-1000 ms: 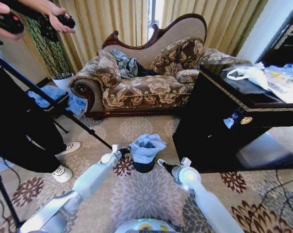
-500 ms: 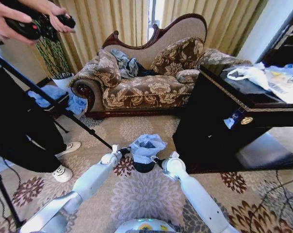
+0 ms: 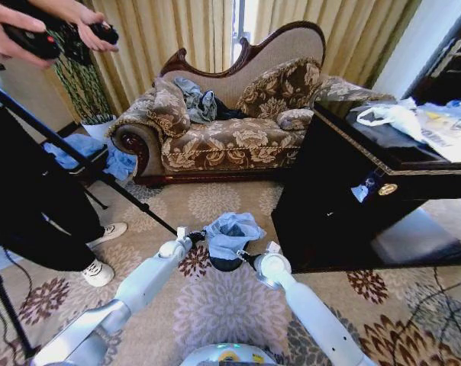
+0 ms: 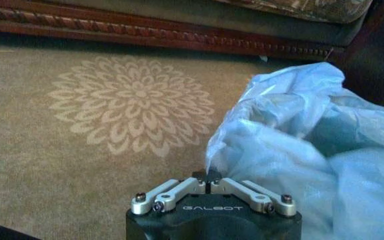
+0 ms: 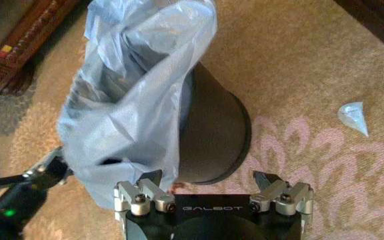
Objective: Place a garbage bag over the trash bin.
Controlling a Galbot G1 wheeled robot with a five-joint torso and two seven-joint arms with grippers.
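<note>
From the head view I see the trash bin (image 3: 226,263) standing on the patterned carpet (image 3: 215,313) just ahead of my base, with the garbage bag (image 3: 229,231) bunched over its top and hanging down its sides; the sofa (image 3: 230,130) closes off the far side, the dark table (image 3: 353,191) walls in the right close to the bin, and a tripod leg (image 3: 101,179) slants across the floor on the left, so the free carpet is mostly between me and the bin. My left pincer (image 3: 195,237) is at the bag's left edge and my right pincer (image 3: 249,259) sits by the bag's hanging edge at the bin's right side. In the left wrist view the left pincer (image 4: 209,176) is clenched, its tips touching the pale blue plastic (image 4: 292,150), though I cannot tell whether any film is caught between them; open carpet stretches away to the sofa's carved wooden base (image 4: 145,32). In the right wrist view the right pincer (image 5: 209,181) is released, its fingers (image 5: 267,179) spread in front of the bin's wall (image 5: 212,135), not touching it; the bag (image 5: 132,100) drapes down one flank of the bin, reaching near one fingertip, and the left pincer (image 5: 52,167) holds at the bag's lower corner, with a small scrap (image 5: 353,116) lying apart on the carpet
</note>
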